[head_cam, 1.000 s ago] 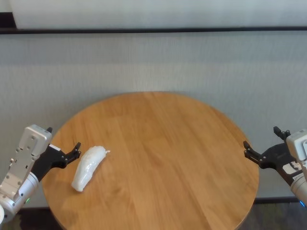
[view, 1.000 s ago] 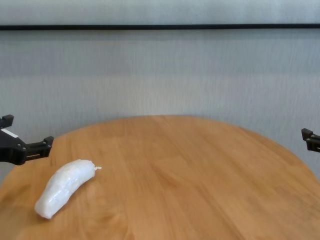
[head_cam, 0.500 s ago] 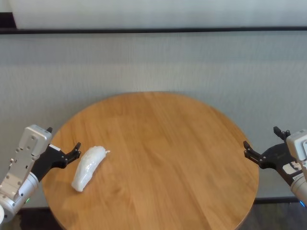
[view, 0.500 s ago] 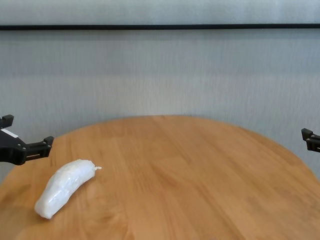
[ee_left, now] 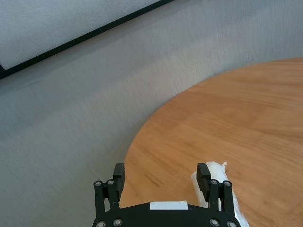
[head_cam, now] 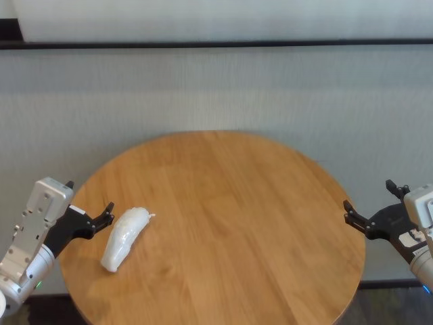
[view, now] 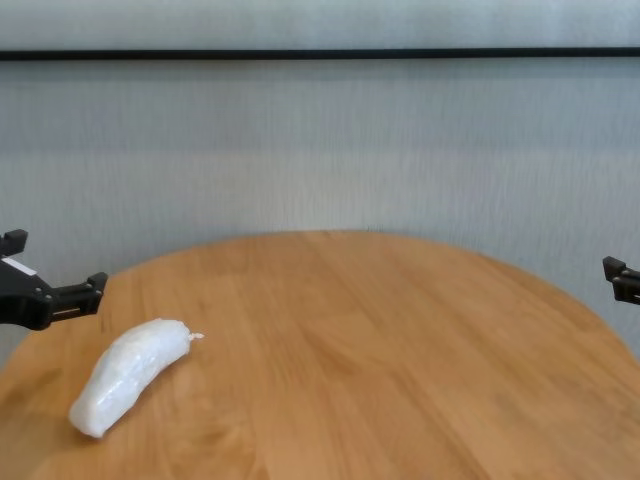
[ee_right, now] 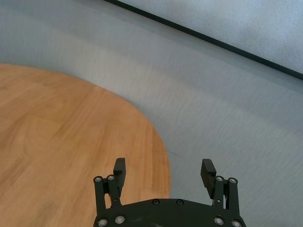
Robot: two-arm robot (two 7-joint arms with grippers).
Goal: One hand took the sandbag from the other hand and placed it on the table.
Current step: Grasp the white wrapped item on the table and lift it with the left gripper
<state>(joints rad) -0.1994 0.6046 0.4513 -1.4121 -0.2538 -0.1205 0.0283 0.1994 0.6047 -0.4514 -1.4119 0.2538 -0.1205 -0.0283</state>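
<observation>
The white sandbag lies on the round wooden table near its left edge, pinched end pointing toward the middle. It also shows in the chest view. My left gripper hovers at the table's left rim, just beside the sandbag, open and holding nothing. In the left wrist view the sandbag peeks out behind one finger of that gripper. My right gripper hangs at the table's right rim, far from the sandbag, open and empty.
A grey textured wall with a black horizontal strip stands behind the table. Bare wood spreads between the two grippers. Beyond the table's curved rim on either side the surface drops away.
</observation>
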